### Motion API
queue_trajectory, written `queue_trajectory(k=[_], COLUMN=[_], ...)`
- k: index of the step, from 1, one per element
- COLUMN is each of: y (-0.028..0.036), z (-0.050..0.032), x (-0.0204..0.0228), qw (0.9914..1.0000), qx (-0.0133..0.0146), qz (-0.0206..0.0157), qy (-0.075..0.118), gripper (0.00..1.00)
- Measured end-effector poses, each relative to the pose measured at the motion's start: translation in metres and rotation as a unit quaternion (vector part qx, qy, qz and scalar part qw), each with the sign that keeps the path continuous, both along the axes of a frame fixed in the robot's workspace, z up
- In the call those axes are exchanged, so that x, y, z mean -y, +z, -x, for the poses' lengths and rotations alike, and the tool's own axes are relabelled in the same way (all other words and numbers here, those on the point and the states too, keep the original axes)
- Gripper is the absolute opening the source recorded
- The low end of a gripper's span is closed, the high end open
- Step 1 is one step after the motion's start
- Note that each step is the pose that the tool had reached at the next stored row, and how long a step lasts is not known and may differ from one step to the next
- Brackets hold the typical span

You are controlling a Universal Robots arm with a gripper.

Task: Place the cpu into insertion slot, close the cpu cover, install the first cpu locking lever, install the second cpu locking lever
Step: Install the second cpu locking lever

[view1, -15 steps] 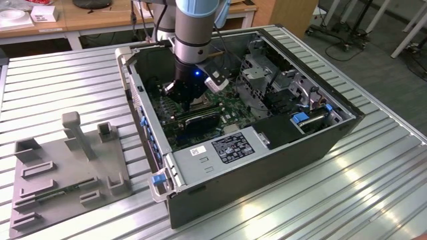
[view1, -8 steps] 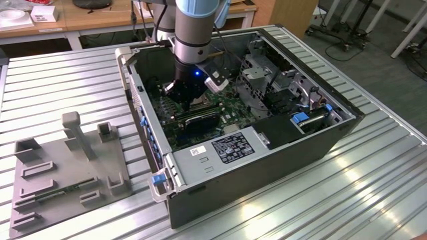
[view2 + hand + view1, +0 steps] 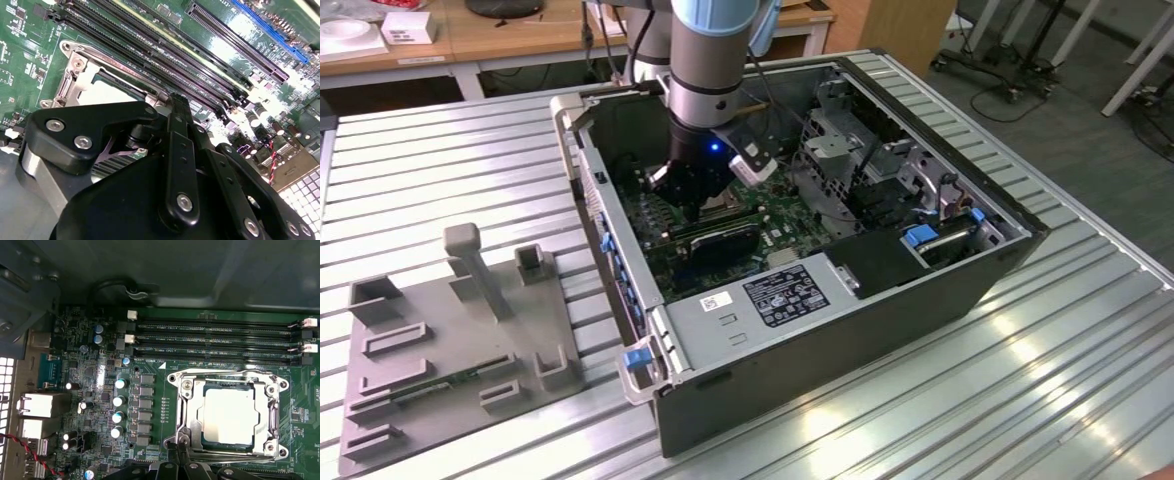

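On the exterior view's left, one grey fixture block (image 3: pixel 454 340), resting flat on the ribbed table (image 3: pixel 1067 380), well apart from the work. Beside it, towards the middle, one open computer case (image 3: pixel 854 330), laid on its side so the green circuit board (image 3: pixel 300 390) faces up for reaching from above. Inside, near the case's back wall, one gripper (image 3: pixel 700 195), lowered straight down onto the board.

In the first wrist view, beside the socket, one column of four silver capacitors (image 3: pixel 118 408). Next, one insertion slot (image 3: pixel 280 385), with one cpu (image 3: pixel 231 415) already seated flat in it. Over that, one cpu cover (image 3: pixel 272 415), lying down so the chip shows through its window. Along the cover's edge nearest the memory slots (image 3: pixel 220 340), one wire lever (image 3: pixel 225 374); latched or not, cannot tell.

At a corner of the socket, the gripper (image 3: pixel 178 447), drawn narrow, tips together, probably to press or hook a lever. Nothing plainly seen pinched between them. Same narrow stance in the second wrist view (image 3: pixel 177 107).
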State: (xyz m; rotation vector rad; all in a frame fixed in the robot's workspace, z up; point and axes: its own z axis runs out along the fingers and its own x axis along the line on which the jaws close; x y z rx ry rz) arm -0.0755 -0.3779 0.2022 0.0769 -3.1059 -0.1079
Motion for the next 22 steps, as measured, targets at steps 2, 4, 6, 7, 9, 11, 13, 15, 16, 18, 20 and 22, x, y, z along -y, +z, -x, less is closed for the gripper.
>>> queue_trajectory(k=[2, 4, 6, 7, 9, 11, 13, 15, 16, 18, 20, 22], y=[0.0, 0.0, 0.0, 0.0, 0.0, -0.0002, -0.0008, -0.0016, -0.0019, -0.0023, -0.0029, -0.0035], z=[0.0001, 0.0003, 0.0008, 0.0011, 0.0018, 0.002, 0.002, 0.0021, 0.0023, 0.0025, 0.0025, 0.0025], x=[0.0001, 0.0001, 0.0001, 0.0002, 0.0001, 0.0001, 0.0001, 0.0001, 0.0002, 0.0002, 0.0001, 0.0001], qw=[1.0, 1.0, 1.0, 1.0, 0.99999, 0.99999, 0.99999, 0.99999, 0.99999, 0.99999, 0.99999, 0.99999], qx=[0.0, 0.0001, 0.0, 0.0, 0.0, 0.0001, 0.0001, 0.0, -0.0001, -0.0001, 0.0, 0.0001], qz=[-0.0002, -0.0004, -0.0005, -0.001, -0.0043, -0.0049, -0.005, -0.0048, -0.0048, -0.005, -0.0052, -0.0052], qy=[0.0, 0.0, 0.0, 0.0, 0.0, 0.0, 0.0, 0.0, 0.0, 0.0, 0.0, 0.0], gripper=[0.11, 0.11, 0.11, 0.11, 0.11, 0.11, 0.11, 0.11, 0.11, 0.11, 0.11, 0.11])
